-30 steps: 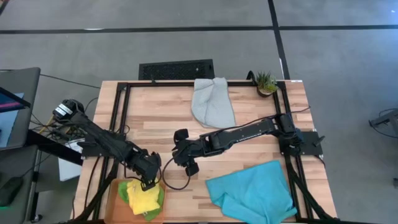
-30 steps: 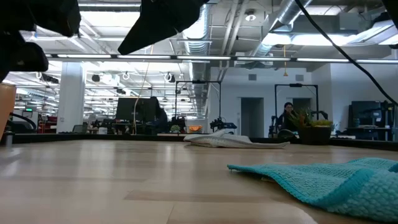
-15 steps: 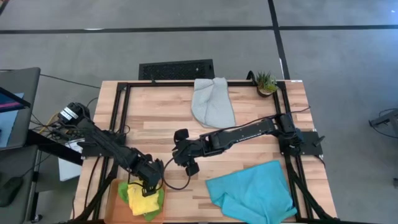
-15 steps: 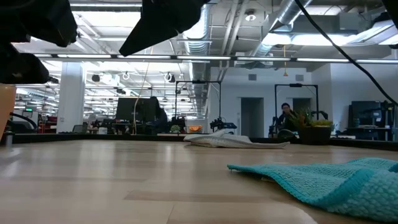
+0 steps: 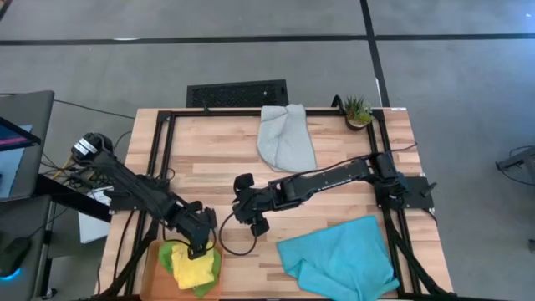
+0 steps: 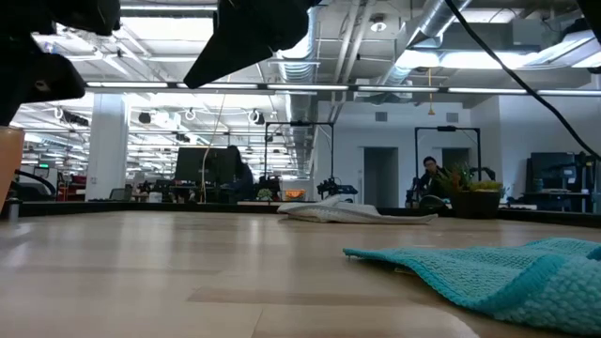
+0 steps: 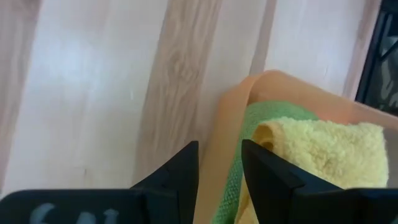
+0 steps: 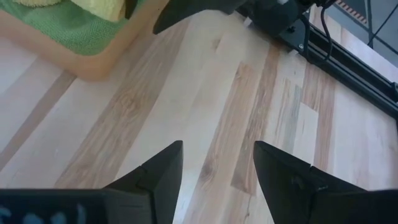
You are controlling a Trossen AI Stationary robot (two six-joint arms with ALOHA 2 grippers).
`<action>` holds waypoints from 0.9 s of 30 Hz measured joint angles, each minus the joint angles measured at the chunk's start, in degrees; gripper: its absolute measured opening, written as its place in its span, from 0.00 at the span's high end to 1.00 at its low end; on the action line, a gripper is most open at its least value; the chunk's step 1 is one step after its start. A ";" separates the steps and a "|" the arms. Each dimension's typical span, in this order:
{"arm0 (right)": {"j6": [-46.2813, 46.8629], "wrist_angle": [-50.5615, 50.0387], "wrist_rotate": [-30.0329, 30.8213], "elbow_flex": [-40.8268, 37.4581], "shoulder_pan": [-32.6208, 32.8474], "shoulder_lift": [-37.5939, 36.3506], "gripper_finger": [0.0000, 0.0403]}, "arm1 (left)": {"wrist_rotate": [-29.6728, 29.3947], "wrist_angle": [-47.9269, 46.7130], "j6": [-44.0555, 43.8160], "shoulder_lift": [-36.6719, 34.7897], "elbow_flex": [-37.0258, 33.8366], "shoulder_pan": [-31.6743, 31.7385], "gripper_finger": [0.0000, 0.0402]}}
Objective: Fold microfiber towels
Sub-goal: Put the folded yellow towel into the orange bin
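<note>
Left gripper, fingers apart and empty, is hanging over the tray; yellow towel sitting in it on green towel. Right gripper idling open beside tray. Grey towel and turquoise towel remaining.

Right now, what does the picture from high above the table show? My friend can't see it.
The left gripper hangs over the yellow towel, which lies on the green towel in the orange tray. The right gripper waits mid-table, between the grey towel and the turquoise towel.
</note>
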 joint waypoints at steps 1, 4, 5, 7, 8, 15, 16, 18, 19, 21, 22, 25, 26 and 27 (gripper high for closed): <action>0.00 -0.05 0.00 0.00 0.00 0.00 0.45 | -0.64 -0.12 -0.01 -0.52 0.00 -0.01 0.72; 0.02 -0.30 0.00 0.00 0.00 0.01 0.45 | -1.68 -0.47 0.36 -2.78 0.00 -0.01 0.72; 0.02 -0.31 0.00 0.00 0.00 0.02 0.45 | -2.37 -0.45 0.35 -3.69 0.00 -0.01 0.72; 0.04 -0.40 0.00 0.00 -0.01 0.02 0.45 | -3.13 -0.21 -0.06 -5.60 0.00 -0.36 0.72; 0.02 -0.54 0.00 0.00 0.00 0.02 0.45 | -3.08 0.18 -0.46 -6.38 0.00 -0.80 0.72; 0.04 -1.79 0.00 0.00 -0.07 0.07 0.45 | -0.27 9.76 -2.75 -7.52 0.00 -8.74 0.72; 0.06 -1.88 -0.01 0.00 -0.08 -0.04 0.45 | -1.21 11.88 -2.79 -7.43 0.00 -10.00 0.72; 0.07 -2.25 -0.28 0.00 -0.12 -0.50 0.45 | -3.91 14.21 -3.31 -6.86 0.04 -12.20 0.72; 0.09 -1.95 -0.44 0.02 -0.13 -0.69 0.45 | -5.39 13.97 -3.96 -6.48 0.04 -13.24 0.72; 0.15 -1.95 -0.54 0.02 -0.11 -0.76 0.45 | -7.85 13.45 -5.91 -5.15 0.03 -15.14 0.72; 0.27 -2.09 -0.96 0.02 -0.11 -0.74 0.45 | -8.47 13.15 -6.66 -4.24 0.03 -15.78 0.72; 1.41 -2.87 -6.60 0.01 -0.40 -1.07 0.45 | -8.54 12.79 -8.07 -1.11 -0.04 -16.94 0.72; 1.76 -2.87 -9.65 0.02 -0.61 -1.14 0.45 | -8.30 12.86 -8.43 -0.31 -0.04 -17.21 0.72; 2.43 -2.85 -12.69 0.02 -0.82 -1.16 0.45 | -7.87 13.13 -8.74 0.51 -0.04 -17.30 0.72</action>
